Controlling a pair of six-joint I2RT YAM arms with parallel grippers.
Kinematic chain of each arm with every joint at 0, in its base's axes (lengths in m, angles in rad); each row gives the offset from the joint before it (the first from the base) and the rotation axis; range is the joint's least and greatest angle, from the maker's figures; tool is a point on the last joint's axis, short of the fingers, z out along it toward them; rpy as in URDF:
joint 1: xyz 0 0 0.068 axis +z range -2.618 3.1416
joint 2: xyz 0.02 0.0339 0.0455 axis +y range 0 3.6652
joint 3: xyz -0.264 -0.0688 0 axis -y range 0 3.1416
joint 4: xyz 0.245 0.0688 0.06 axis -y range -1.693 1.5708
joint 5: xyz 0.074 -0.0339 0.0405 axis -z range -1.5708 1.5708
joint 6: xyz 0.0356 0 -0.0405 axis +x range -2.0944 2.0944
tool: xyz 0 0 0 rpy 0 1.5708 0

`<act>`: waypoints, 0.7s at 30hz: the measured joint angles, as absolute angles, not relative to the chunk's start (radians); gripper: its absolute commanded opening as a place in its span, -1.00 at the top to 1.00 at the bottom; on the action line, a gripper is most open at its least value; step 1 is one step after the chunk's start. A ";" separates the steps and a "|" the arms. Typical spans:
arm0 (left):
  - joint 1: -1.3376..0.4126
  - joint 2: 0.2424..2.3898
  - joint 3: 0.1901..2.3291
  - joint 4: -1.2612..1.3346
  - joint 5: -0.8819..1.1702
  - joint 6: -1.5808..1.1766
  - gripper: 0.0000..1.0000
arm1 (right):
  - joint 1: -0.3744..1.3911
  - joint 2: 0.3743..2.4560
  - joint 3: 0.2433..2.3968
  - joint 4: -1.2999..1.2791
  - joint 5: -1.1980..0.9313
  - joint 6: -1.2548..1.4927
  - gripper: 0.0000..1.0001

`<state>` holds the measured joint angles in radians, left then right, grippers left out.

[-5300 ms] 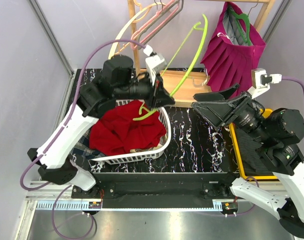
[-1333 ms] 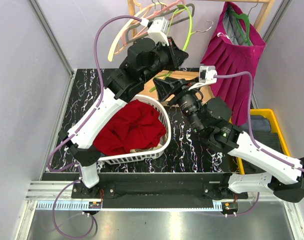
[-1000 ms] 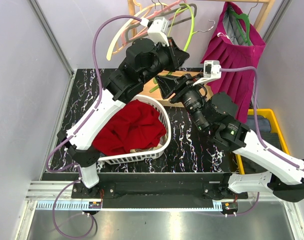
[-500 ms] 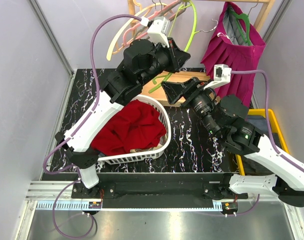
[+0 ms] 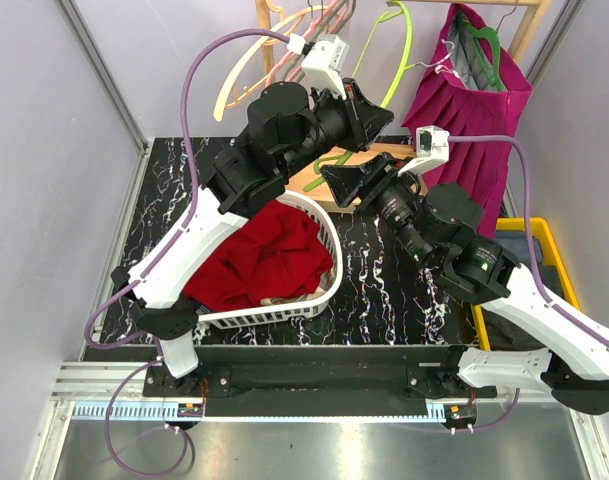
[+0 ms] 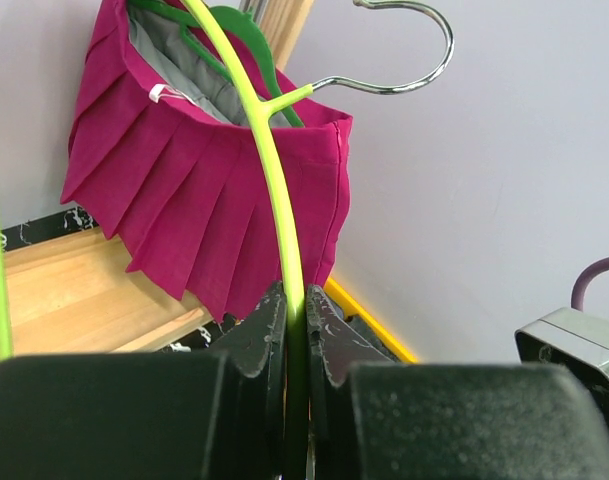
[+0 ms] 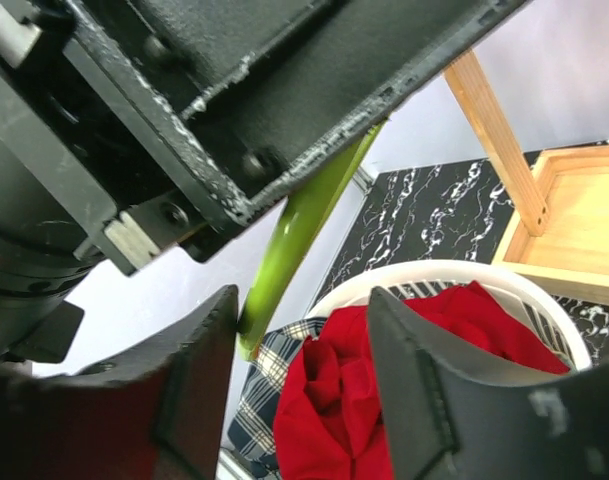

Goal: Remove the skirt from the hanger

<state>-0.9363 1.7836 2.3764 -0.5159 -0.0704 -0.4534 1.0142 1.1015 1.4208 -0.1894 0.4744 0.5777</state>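
My left gripper (image 5: 384,115) is raised near the rack and shut on a bare lime-green hanger (image 5: 404,50). In the left wrist view the hanger's bar (image 6: 269,170) runs up from between the left gripper's (image 6: 295,300) jaws. A red skirt (image 5: 259,255) lies heaped in the white basket (image 5: 329,290). A magenta pleated skirt (image 5: 464,110) hangs on a dark green hanger (image 6: 244,30) at the rack's right end. My right gripper (image 5: 339,185) stands open just below the left one. The lime hanger's lower end (image 7: 294,240) sits beside the right gripper's (image 7: 304,330) left finger, ungripped.
Pink and cream hangers (image 5: 284,40) hang at the rack's left. A wooden tray (image 5: 314,175) lies behind the basket, a yellow bin (image 5: 537,235) at the right edge. Plaid cloth (image 7: 269,390) sits under the red skirt. Purple walls close both sides.
My left gripper has carried the lime hanger higher and to the right, toward the rack. My right arm moved left to just under the left gripper, its jaws changing width.
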 measured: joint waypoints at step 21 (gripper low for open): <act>-1.021 1.839 2.423 -0.502 -0.190 -0.413 1.00 | 0.992 1.113 1.518 -0.331 0.452 0.586 0.68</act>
<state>-1.0210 1.8393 2.4226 -0.5018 -0.1902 -0.4126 0.9916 1.1130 1.5181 -0.3305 0.4519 0.5861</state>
